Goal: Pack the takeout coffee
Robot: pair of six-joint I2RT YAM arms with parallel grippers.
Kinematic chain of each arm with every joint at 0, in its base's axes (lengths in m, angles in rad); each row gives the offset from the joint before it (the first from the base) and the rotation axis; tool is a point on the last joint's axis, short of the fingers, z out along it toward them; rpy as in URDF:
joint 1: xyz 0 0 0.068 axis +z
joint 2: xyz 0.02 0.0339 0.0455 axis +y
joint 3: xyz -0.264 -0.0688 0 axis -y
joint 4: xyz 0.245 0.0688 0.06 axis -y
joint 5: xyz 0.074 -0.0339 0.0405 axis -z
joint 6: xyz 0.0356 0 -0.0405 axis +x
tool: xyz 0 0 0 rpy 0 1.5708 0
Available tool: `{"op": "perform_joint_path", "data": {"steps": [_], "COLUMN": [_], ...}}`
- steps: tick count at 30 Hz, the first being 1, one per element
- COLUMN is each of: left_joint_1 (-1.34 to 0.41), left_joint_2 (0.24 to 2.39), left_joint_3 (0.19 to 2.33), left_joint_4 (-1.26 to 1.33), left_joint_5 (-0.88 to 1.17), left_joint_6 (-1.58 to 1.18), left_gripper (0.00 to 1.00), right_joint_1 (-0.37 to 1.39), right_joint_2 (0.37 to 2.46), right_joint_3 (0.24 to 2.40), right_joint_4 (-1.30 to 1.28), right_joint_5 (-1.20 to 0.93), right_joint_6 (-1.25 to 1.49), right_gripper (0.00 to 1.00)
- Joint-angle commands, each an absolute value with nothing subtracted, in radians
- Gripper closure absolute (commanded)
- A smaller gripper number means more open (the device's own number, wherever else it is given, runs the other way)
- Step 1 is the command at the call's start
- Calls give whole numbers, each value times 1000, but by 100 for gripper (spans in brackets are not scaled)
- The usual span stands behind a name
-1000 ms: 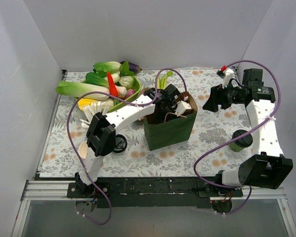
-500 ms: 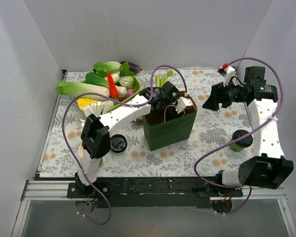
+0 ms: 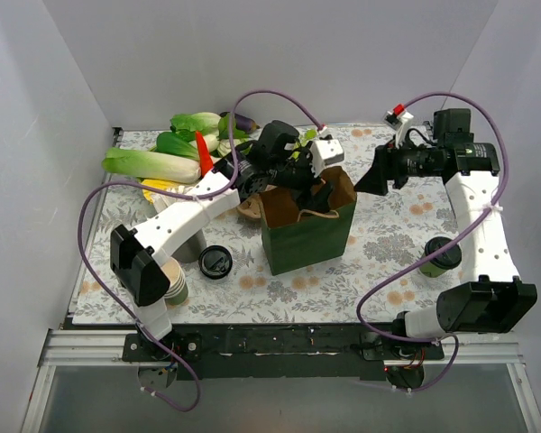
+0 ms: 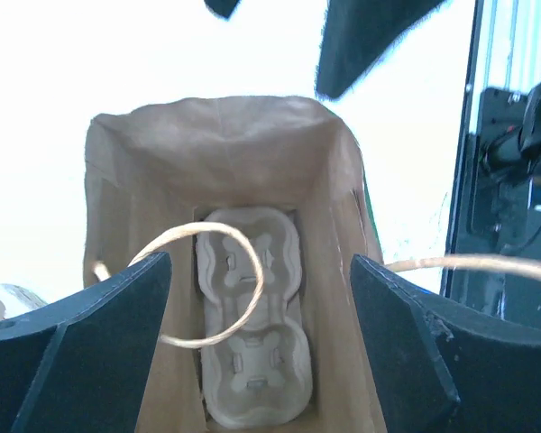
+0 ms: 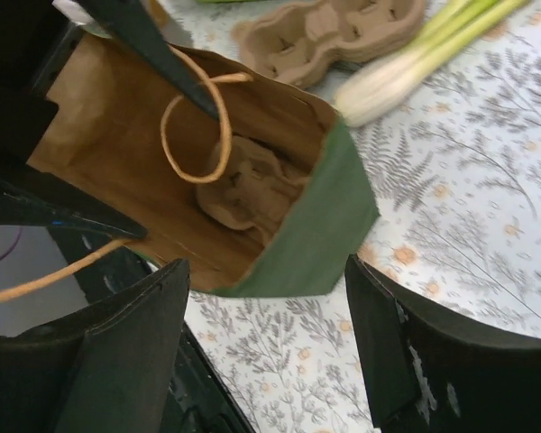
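The takeout coffee (image 3: 440, 254), a dark green cup with a black lid, stands on the table at the right, beside my right arm. A green paper bag (image 3: 308, 233) stands open in the middle. A moulded cup carrier (image 4: 251, 316) lies at its bottom and also shows in the right wrist view (image 5: 243, 191). My left gripper (image 3: 298, 183) is open and empty just above the bag's mouth; the left wrist view (image 4: 261, 263) looks straight down into the bag. My right gripper (image 3: 371, 179) is open and empty, to the right of the bag's top (image 5: 266, 271).
A loose black lid (image 3: 215, 262) lies left of the bag. A stack of nested cups (image 3: 173, 283) stands at the front left. Vegetables (image 3: 185, 153) are piled at the back left. Spare carriers (image 5: 343, 34) and a spring onion (image 5: 424, 54) lie behind the bag.
My left gripper has lifted up and back out of the bag's mouth, and its arm swung left. My right gripper has shifted slightly left toward the bag.
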State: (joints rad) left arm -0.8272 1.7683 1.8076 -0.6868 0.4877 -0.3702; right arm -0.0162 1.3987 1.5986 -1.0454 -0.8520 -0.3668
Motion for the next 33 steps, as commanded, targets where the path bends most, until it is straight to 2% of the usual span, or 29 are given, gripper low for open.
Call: {"op": "perform_joint_path", "data": {"steps": [1, 5, 10, 12, 14, 18, 22, 24, 25, 27, 28, 29, 30, 31, 33], "left_joint_1": [-805, -782, -706, -678, -675, -675, -675, -675, -675, -675, -675, -675, -675, -676, -675], "left_joint_2": [1703, 1704, 1698, 1690, 1684, 1686, 1710, 1724, 1729, 1735, 1735, 1735, 1732, 1729, 1729], "left_joint_3": [1839, 1978, 1994, 1950, 1925, 1858, 1858, 1855, 1859, 1882, 1893, 1911, 1917, 1925, 1960], "left_joint_4": [-581, -671, -824, -850, -876, -882, -922, -937, -940, -946, -951, -960, -966, -974, -1009], "left_joint_5": [520, 376, 290, 307, 342, 371, 391, 390, 391, 403, 429, 440, 451, 465, 500], "left_joint_6": [-495, -554, -557, -546, -522, -508, -457, -448, -446, -445, -443, -436, -433, -431, -429], "left_gripper": [19, 16, 15, 17, 18, 21, 27, 34, 45, 56, 65, 85, 93, 98, 100], "right_joint_1": [87, 158, 181, 179, 179, 183, 186, 187, 187, 187, 186, 186, 186, 187, 186], "right_joint_2": [1420, 1440, 1450, 1448, 1447, 1450, 1456, 1454, 1454, 1450, 1450, 1447, 1439, 1433, 1413], "right_joint_3": [1638, 1634, 1615, 1612, 1609, 1598, 1598, 1595, 1594, 1606, 1615, 1627, 1647, 1655, 1673], "right_joint_4": [-991, -979, -982, -980, -977, -971, -973, -973, -976, -980, -1000, -1011, -1022, -1031, -1068], "right_joint_5": [-850, -721, -623, -617, -618, -623, -621, -627, -633, -655, -666, -673, -681, -687, -719], "right_joint_6": [-273, -242, -235, -235, -233, -232, -241, -242, -248, -255, -262, -273, -276, -278, -288], "right_gripper": [23, 26, 37, 45, 48, 66, 70, 76, 81, 95, 98, 99, 99, 99, 99]}}
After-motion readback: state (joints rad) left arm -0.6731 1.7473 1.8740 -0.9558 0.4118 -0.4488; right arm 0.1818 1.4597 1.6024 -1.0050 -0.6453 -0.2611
